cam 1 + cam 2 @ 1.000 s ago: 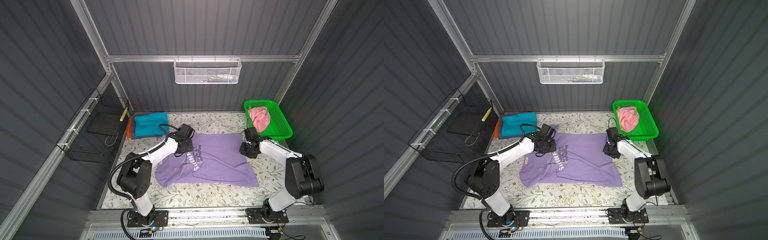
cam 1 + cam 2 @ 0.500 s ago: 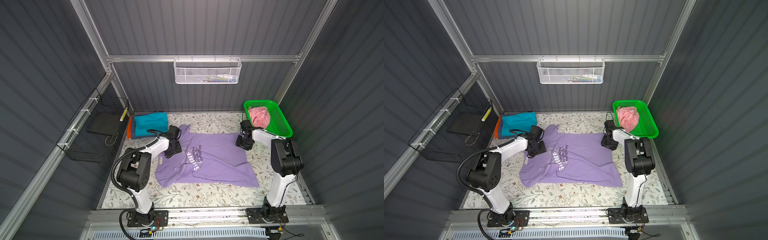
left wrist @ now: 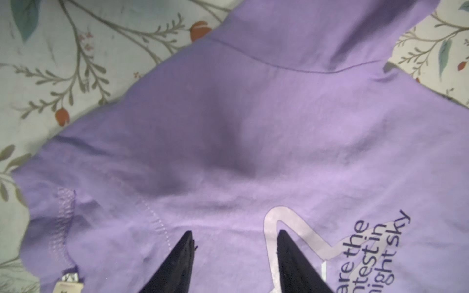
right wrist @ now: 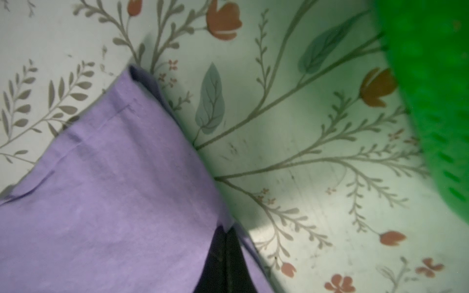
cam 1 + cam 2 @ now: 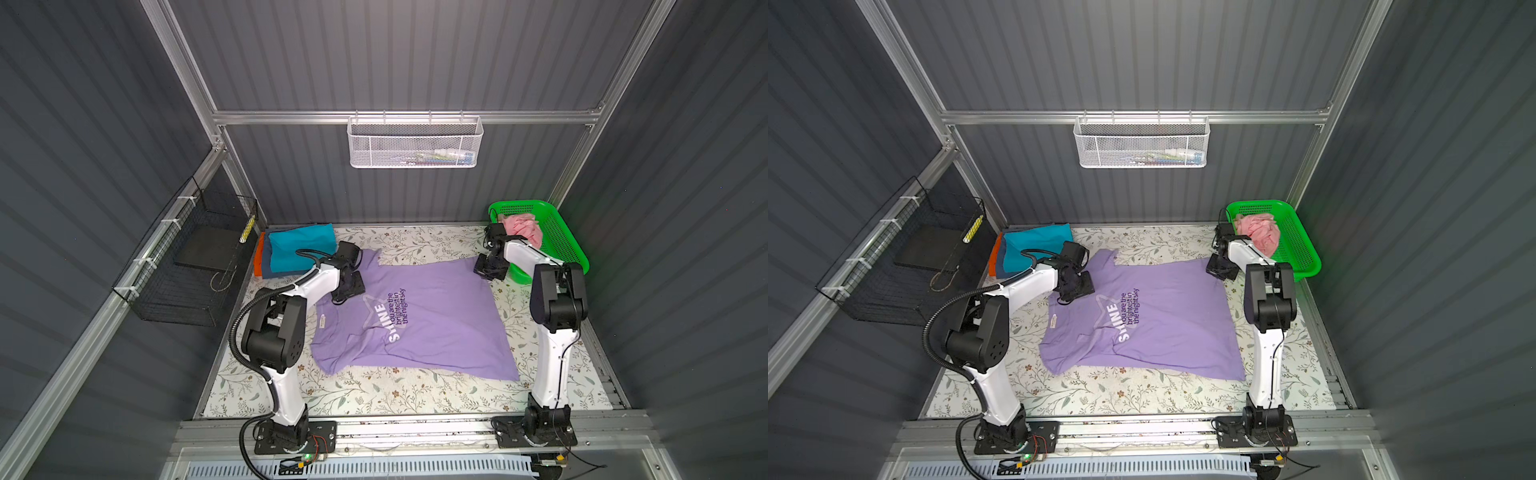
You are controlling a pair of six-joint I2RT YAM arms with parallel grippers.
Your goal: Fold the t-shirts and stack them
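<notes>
The lavender shirt (image 5: 436, 324) lies spread out, print up, mid-surface (image 5: 395, 395). The left gripper (image 3: 234, 234) is over its shoulder at 10 o'clock, jaws released and apart above the cloth. The right gripper (image 4: 225, 229) has its jaws clenched on the shirt's edge at 2 o'clock, just beside the green basket (image 5: 569, 249), which holds a pink shirt (image 5: 523, 226). Folded shirts (image 5: 299, 249) sit stacked at 10 o'clock.
</notes>
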